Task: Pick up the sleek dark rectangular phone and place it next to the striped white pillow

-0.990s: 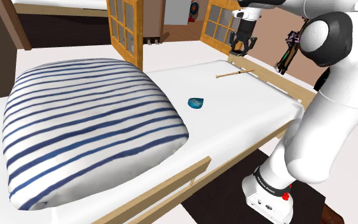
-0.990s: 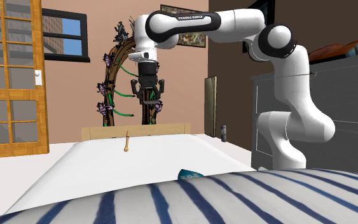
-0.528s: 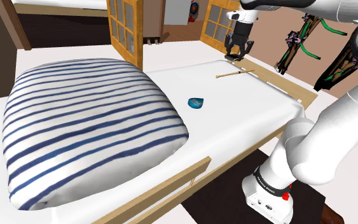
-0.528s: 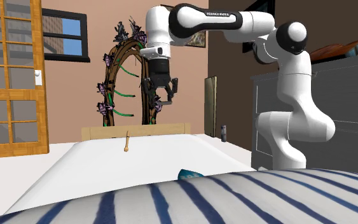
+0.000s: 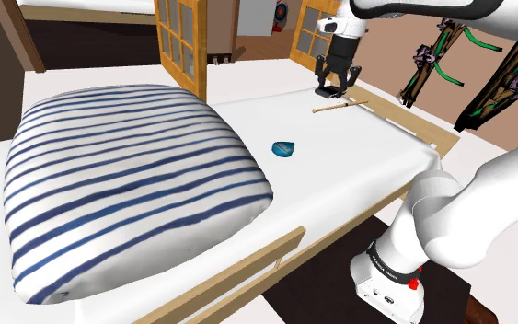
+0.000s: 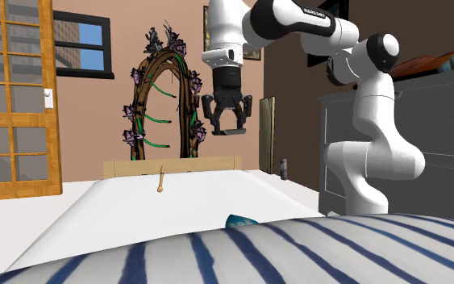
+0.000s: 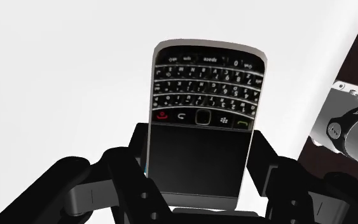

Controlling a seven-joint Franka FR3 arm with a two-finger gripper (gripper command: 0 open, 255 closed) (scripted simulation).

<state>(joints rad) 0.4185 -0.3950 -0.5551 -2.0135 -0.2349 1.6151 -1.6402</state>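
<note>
A dark rectangular phone (image 7: 203,114) with a small keyboard and a silver rim is clasped between my black fingers (image 7: 128,162), its keyboard end sticking out past them. My gripper (image 5: 332,85) is shut on it and hangs above the far end of the white bed (image 5: 358,156), well to one side of a wooden stick (image 5: 339,106). From the other side my gripper (image 6: 226,129) hangs high above the mattress. The white pillow with blue stripes (image 5: 128,184) lies at the bed's near end, far from the gripper, and its edge (image 6: 297,250) fills the foreground.
A small blue object (image 5: 284,148) lies mid-bed between the stick and the pillow. A low wooden footboard (image 5: 413,120) borders the far end. A flowered arch (image 6: 164,97), a dark dresser (image 6: 426,137) and a wooden glazed door (image 6: 15,97) stand around the bed.
The arm has swung from over the footboard toward the shoulder view's left and over the mattress; in the second exterior view the gripper has shifted right.
</note>
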